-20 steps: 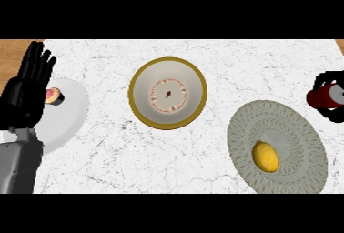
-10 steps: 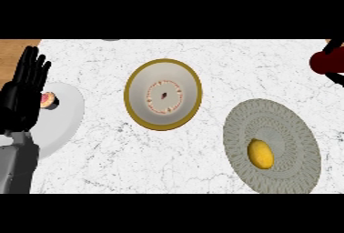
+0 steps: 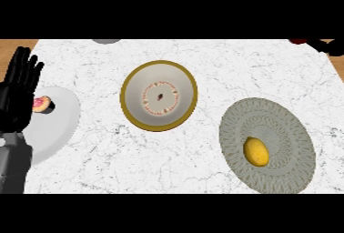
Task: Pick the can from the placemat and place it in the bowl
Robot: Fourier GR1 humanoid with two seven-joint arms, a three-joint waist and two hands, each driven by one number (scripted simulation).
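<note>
One sliver of the can (image 3: pixel 297 41) shows — long axis unreadable.

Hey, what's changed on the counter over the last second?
The right hand and the red can it carried moved up the view's right edge, away from the robot; only a sliver of each now shows at the far right corner. The left hand stayed open at the left edge; the bowl, the placemat with its yellow fruit and the white plate kept their places.
</note>
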